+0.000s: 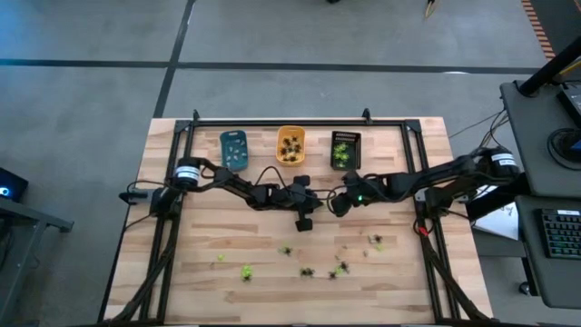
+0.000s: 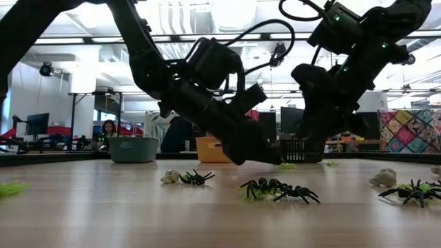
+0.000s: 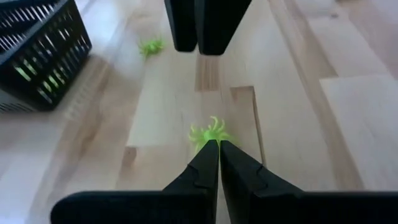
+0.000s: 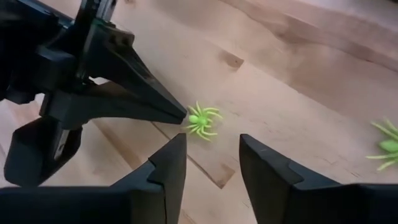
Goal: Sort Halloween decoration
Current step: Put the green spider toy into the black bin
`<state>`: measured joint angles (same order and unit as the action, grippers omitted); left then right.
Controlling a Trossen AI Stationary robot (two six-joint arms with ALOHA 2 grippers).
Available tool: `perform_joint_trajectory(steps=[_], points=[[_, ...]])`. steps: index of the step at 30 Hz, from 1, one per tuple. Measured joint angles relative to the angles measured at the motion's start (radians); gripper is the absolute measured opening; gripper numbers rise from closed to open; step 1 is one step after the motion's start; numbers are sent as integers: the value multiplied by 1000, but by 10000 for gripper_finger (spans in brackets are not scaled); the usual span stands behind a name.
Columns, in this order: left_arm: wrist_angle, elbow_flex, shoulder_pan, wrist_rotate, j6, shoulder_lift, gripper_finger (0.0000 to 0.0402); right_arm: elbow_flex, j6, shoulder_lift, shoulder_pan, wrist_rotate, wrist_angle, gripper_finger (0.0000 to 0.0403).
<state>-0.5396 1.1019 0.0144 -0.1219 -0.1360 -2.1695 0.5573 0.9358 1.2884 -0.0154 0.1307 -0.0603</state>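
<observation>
A yellow-green spider figure (image 4: 202, 121) lies flat on the wooden table near its middle. My left gripper (image 3: 217, 148) reaches in from the table's left, shut, with its tips at the spider (image 3: 210, 132). My right gripper (image 4: 211, 155) hangs open just above and beside the same spider, with a finger on either side of it and touching nothing. A second yellow-green spider (image 4: 388, 146) lies a little way off. More black, pale and green figures are scattered nearer the front edge (image 1: 309, 271). My left gripper has its shut fingertips (image 4: 185, 114) against the near side of the yellow-green spider (image 4: 194, 119). It comes slanting down from the table's left. The spider lies flat on the wood. I cannot tell whether a leg is caught between the tips.
Three small trays stand in a row at the far edge: blue (image 1: 233, 150), orange (image 1: 290, 145) and black (image 1: 345, 150). The black tray (image 3: 37, 56) is close to my left gripper. Black spiders (image 2: 289, 189) and pale figures (image 2: 170, 177) lie toward the front.
</observation>
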Motion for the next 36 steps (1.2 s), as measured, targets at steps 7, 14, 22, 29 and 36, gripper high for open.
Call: perform_joint_trajectory(steps=[7,14,22,29,36], points=[[8,-1,11,0,0,-2,0,1,0,92,0,-1,51,179],[28,-3,21,0,16,-1,0,3,-3,137,0,-3,127,196],[46,-10,22,10,22,16,0,3,-11,122,0,-8,140,196],[20,-3,18,34,22,40,0,3,-21,40,0,-10,73,194],[-54,-3,23,54,20,8,0,-1,-18,13,0,-8,58,194]])
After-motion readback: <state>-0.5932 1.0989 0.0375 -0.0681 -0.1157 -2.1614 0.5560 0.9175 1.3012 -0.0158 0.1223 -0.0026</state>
